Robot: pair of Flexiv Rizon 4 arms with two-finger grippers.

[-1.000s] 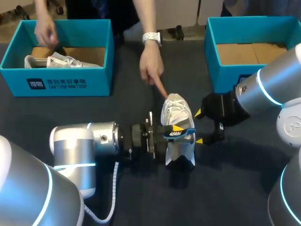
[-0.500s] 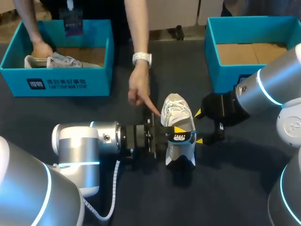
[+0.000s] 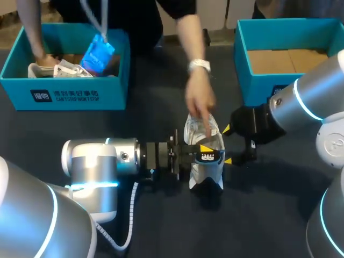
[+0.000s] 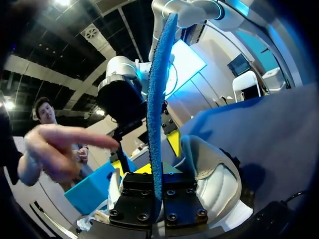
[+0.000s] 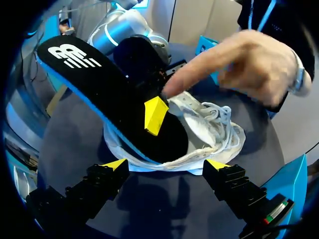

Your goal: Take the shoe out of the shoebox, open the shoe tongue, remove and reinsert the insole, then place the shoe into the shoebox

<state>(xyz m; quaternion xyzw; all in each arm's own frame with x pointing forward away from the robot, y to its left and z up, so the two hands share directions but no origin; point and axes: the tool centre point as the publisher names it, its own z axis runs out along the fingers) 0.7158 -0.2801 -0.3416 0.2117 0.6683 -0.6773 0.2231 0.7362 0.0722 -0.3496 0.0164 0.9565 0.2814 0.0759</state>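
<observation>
Blue-edged insole (image 4: 158,99), lower end hidden, stands pinched in the left gripper (image 4: 157,186). A person's hand (image 3: 199,100) partly covers the shoe (image 5: 212,127), which lies just ahead of the wide-open right gripper (image 5: 166,164).

You see two white lace-up shoes: the central shoe (image 3: 207,174) at mid-table and a second shoe (image 3: 70,70) far to its left. Two teal cardboard shoeboxes stand beyond the central shoe, a left shoebox (image 3: 80,92) and a right shoebox (image 3: 258,88). One black insole (image 3: 208,156) with a blue underside sits over it. Two yellow-tipped grippers flank it: left gripper (image 3: 206,150), right gripper (image 3: 227,145). A person's two hands show: one hand (image 3: 200,99) above it, the other hand (image 3: 41,55) far left. One blue card badge (image 3: 99,54) hangs far left.
</observation>
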